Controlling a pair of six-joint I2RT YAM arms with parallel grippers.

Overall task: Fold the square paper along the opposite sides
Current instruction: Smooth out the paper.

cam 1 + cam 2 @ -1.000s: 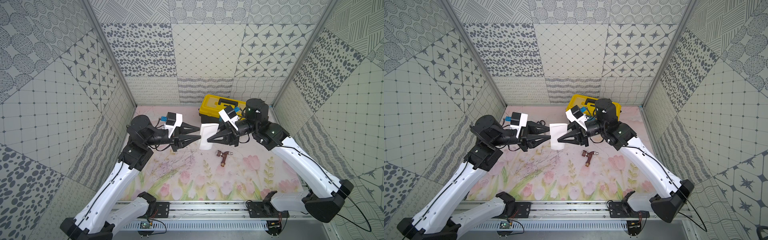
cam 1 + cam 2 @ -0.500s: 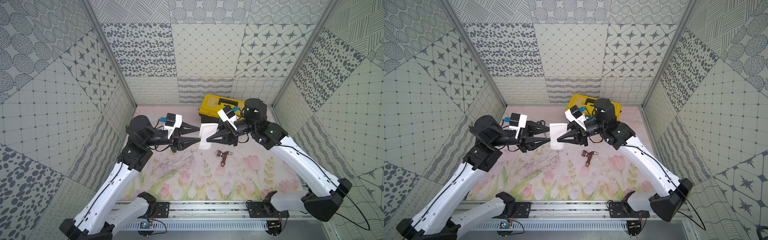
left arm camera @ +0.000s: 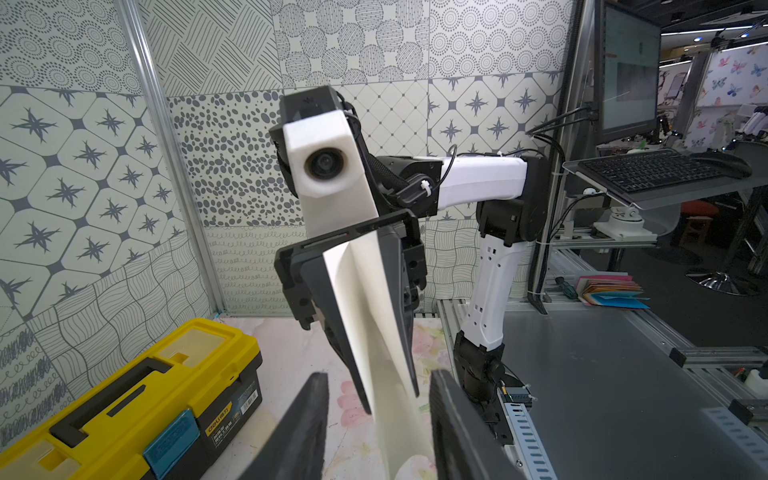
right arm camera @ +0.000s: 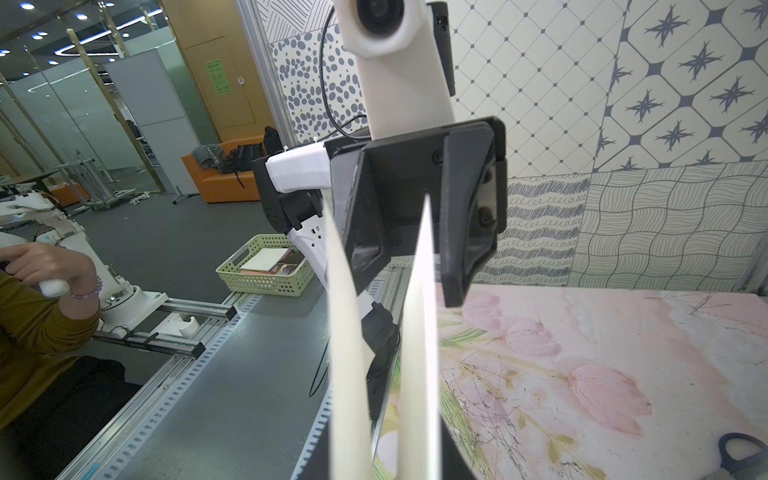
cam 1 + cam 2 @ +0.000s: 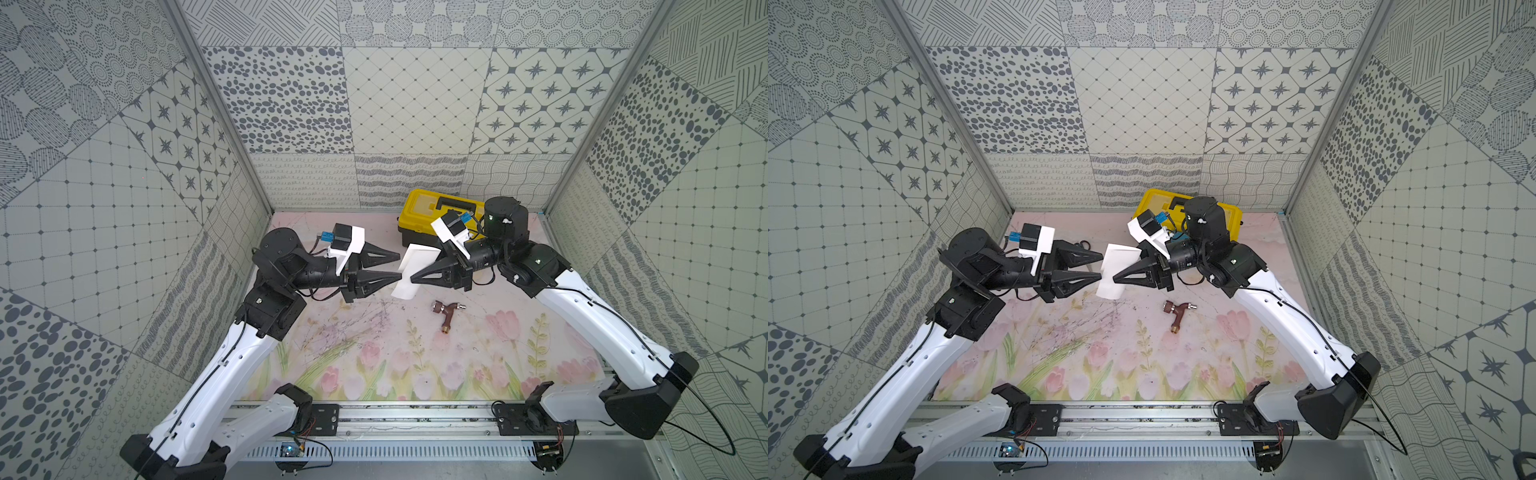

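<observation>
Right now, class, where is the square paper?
In both top views the square paper is held aloft by the right gripper, in front of the yellow toolbox, its edge inside the open left gripper.

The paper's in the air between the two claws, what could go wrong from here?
Only the right claw grips the paper; a nudge from the open left claw could twist it or pull it loose.
Its two halves stand apart in the right wrist view, so pinching now may crease it crooked.
The claw tips nearly meet and could collide.
</observation>
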